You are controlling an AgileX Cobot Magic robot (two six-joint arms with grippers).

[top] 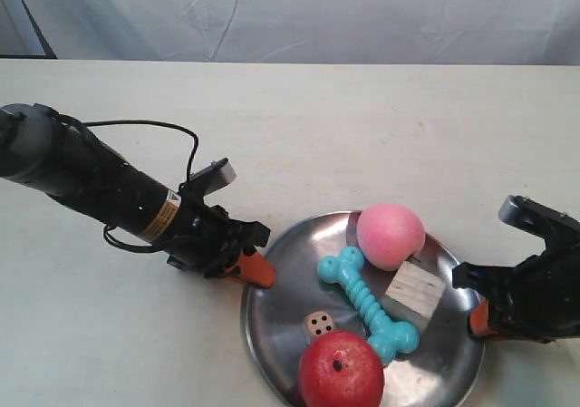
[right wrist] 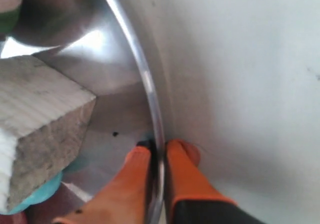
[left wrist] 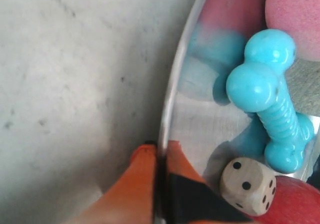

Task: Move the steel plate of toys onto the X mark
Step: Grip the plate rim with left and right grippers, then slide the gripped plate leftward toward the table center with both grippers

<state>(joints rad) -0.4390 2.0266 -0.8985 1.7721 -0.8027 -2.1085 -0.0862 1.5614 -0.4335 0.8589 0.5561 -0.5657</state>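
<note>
The steel plate (top: 281, 321) lies at the table's front, holding a red apple (top: 341, 371), a pink peach-like ball (top: 390, 235), a turquoise dog bone (top: 367, 303), a pale wooden cube (top: 415, 291) and a small tan die (top: 318, 324). My left gripper (left wrist: 159, 151) is shut on the plate's rim (left wrist: 172, 89), one orange finger inside and one outside; the die (left wrist: 248, 185) and bone (left wrist: 270, 99) lie close by. My right gripper (right wrist: 158, 149) is shut on the opposite rim (right wrist: 145, 79), next to the cube (right wrist: 40, 114). No X mark shows in any view.
Bare cream tabletop (top: 299, 126) stretches behind and to the left of the plate. A white cloth backdrop (top: 290, 13) hangs behind the table's far edge. A black cable (top: 172, 130) loops above the arm at the exterior view's left.
</note>
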